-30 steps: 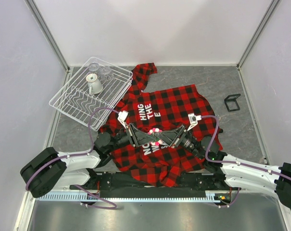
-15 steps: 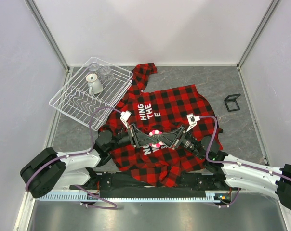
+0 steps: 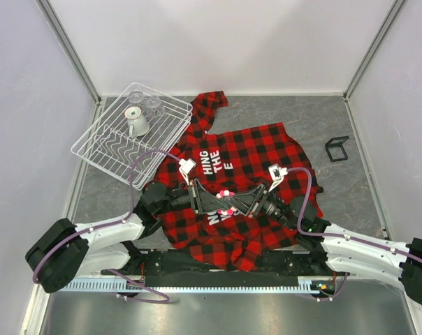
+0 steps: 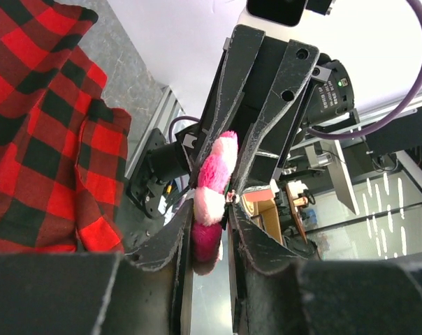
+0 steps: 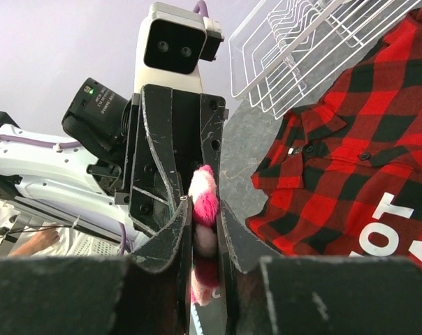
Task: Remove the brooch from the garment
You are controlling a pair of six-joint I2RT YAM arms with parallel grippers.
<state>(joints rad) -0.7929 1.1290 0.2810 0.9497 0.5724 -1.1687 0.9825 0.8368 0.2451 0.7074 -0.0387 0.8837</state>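
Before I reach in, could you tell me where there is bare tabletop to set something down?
Bare tabletop lies between the plaid shirt and the black stand, and along the back wall right of the collar. A narrower patch lies in front of the wire dish rack. The middle is crowded: left tool and right tool meet on the brooch.

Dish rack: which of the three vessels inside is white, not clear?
The cup in the middle of the rack; the two glasses at its far corner are clear.

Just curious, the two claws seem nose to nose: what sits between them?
The pink brooch. Both wrist views show it pinched by the left claw and the right claw from opposite sides; the top view shows it over the plaid garment.
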